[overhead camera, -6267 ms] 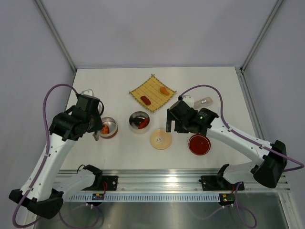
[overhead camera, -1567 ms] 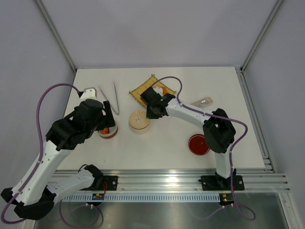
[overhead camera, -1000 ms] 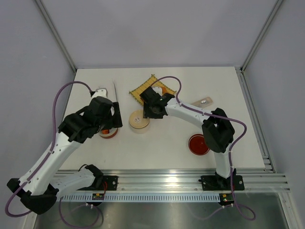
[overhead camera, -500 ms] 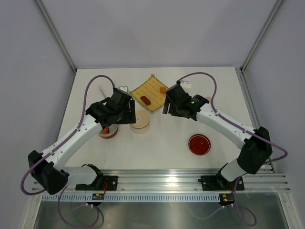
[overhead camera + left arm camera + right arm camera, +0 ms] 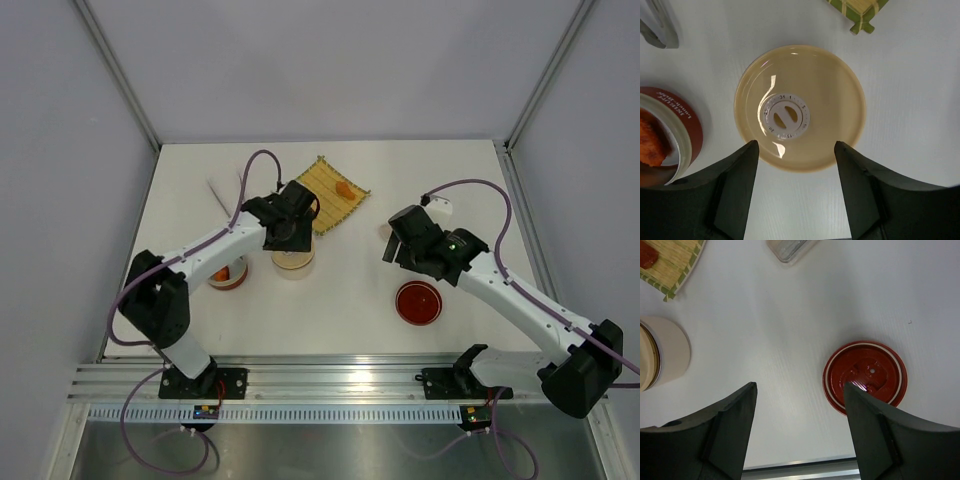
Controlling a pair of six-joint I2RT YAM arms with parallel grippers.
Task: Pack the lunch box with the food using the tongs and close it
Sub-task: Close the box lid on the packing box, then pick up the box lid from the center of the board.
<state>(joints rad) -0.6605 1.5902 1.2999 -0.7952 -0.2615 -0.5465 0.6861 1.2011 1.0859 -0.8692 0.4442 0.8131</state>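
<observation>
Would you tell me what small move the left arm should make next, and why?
Probably lower the left gripper straight down: its open fingers hover above the cream lid, which already sits on the lunch box, so a gentle press may seat it.

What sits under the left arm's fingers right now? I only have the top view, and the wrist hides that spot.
Observer: The left wrist view shows the cream lid seated on the lunch box, with the left fingers spread open over its near edge.
Operator: Is any food on the mat besides the orange piece?
Observer: Yes. The right wrist view shows a red piece near the mat's corner, which is covered in your view.
Operator: And the right fingers?
Observer: Open with nothing between them, and the red lid lies apart from them, its moulded inner face up.
</observation>
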